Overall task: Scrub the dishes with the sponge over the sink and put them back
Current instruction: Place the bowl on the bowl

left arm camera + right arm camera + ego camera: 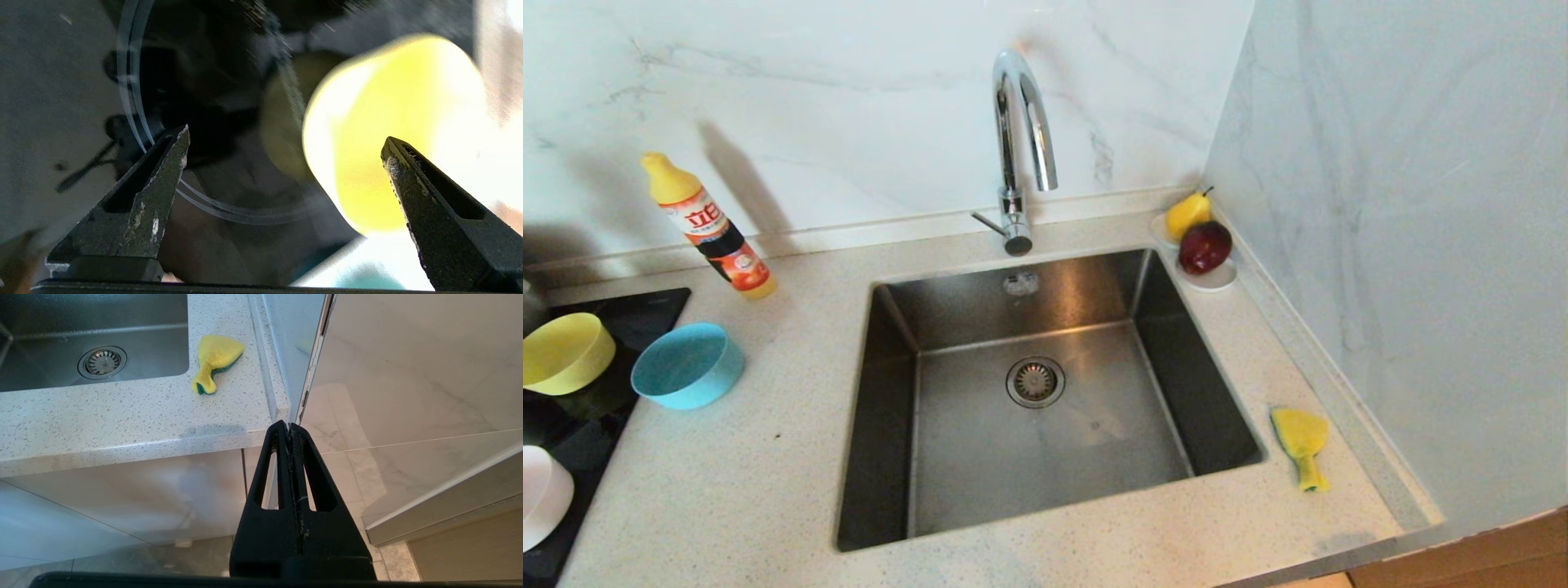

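Note:
Three bowls sit left of the sink (1045, 392): a yellow bowl (565, 353) and a pale pink bowl (541, 494) on the black cooktop (645, 314), and a light blue bowl (689, 364) on the counter beside them. In the left wrist view my left gripper (286, 143) is open over the cooktop, with the yellow bowl (392, 134) close ahead, partly between the fingers, nothing gripped. The sponge (1301, 445) lies on the counter right of the sink, seen also as the sponge (214, 361) in the right wrist view. My right gripper (289, 426) hangs shut higher than the counter edge, holding nothing.
A detergent bottle (709, 227) leans by the back wall, left of the chrome tap (1019, 147). A white saucer (1217, 279) with a pear (1186, 214) and a dark red fruit (1205, 247) stands in the back right corner. A marble wall (1405, 229) runs along the right.

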Available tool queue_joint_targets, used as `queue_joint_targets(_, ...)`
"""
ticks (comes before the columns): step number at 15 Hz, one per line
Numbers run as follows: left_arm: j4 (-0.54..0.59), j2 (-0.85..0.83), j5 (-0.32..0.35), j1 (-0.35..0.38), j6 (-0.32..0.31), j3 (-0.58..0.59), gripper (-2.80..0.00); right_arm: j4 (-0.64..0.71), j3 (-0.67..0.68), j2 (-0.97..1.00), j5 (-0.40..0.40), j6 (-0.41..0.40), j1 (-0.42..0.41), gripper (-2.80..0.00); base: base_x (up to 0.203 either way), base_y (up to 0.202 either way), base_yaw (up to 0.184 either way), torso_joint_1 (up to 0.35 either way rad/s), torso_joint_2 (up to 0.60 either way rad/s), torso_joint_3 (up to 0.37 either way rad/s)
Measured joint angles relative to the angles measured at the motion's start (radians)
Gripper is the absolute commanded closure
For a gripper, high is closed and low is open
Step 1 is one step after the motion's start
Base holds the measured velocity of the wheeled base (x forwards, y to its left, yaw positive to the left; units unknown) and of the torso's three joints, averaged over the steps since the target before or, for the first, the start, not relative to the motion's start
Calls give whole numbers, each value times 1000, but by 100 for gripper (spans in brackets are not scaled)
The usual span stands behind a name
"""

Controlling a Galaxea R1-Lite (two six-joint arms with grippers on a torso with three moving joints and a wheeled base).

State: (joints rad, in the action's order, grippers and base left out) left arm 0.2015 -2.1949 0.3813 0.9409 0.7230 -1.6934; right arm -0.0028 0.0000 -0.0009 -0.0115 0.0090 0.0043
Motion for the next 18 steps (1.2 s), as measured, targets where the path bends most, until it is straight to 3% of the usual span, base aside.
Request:
queue_joint_targets(12,0,-60,-42,-19,-2,-22,-280,0,0,0,0,0,0,0,0,0,0,0,0,0)
queue_joint_targets(13,2,-60,-43,-20,-1,-25,-187,1,0,0,0,0,0,0,0,0,0,0,0,0)
queue_joint_targets(14,10,-60,-44,-20,0,-30,0,0,0,0,0,0,0,0,0,0,0,0,0,0)
queue_joint_targets(18,77,-64,-42,-21,0,-92,0,0,0,0,0,0,0,0,0,0,0,0,0,0)
